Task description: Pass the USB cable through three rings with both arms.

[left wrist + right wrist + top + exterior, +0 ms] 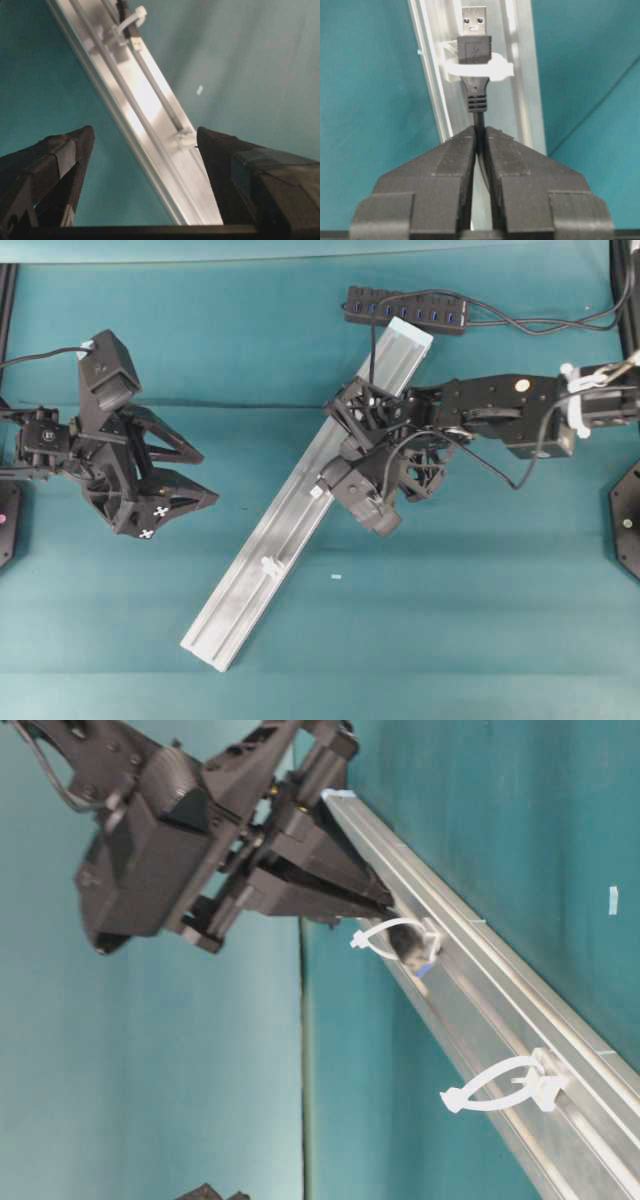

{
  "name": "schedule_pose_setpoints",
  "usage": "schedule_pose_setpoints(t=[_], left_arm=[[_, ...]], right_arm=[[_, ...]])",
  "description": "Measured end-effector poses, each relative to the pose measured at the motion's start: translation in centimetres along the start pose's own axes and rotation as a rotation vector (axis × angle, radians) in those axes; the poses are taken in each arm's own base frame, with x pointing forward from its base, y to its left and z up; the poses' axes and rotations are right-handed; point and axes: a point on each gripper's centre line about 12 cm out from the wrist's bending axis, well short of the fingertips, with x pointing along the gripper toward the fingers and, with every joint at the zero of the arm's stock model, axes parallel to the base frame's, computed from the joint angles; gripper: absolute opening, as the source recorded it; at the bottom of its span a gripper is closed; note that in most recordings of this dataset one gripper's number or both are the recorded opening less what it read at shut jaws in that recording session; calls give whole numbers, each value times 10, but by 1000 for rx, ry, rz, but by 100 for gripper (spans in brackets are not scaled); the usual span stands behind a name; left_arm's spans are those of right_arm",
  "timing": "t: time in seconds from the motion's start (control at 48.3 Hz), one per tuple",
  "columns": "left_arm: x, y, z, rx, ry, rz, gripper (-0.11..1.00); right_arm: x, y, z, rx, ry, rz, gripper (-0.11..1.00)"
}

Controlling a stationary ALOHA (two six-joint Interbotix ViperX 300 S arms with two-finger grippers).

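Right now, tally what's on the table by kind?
Pincers: 2, left pincer, right pincer
Rail: 1
White rings visible: 2, one, another
USB cable: 1
Hub: 1
Total: 7

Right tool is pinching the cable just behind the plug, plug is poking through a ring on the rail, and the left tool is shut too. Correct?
Not quite: the left tool is open, its fingers spread wide either side of the rail in the left wrist view. The rest holds: the right tool pinches the USB cable just behind the plug, which pokes through a white ring.
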Motion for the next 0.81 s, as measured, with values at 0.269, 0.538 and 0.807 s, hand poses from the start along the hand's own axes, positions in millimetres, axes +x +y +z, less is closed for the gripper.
schedule_pose_setpoints(t=[0.269, 0.538, 0.807], left_arm=[[0, 0, 0, -3, -3, -2, 90], [2, -1, 0, -1, -19, -14, 90], [24, 0, -3, -1, -82, -56, 90]], right_arm=[[0, 2, 14, 37, -42, -2, 9], [-1, 4, 20, 77, -68, 5, 9], [-3, 1, 18, 88, -71, -6, 9]])
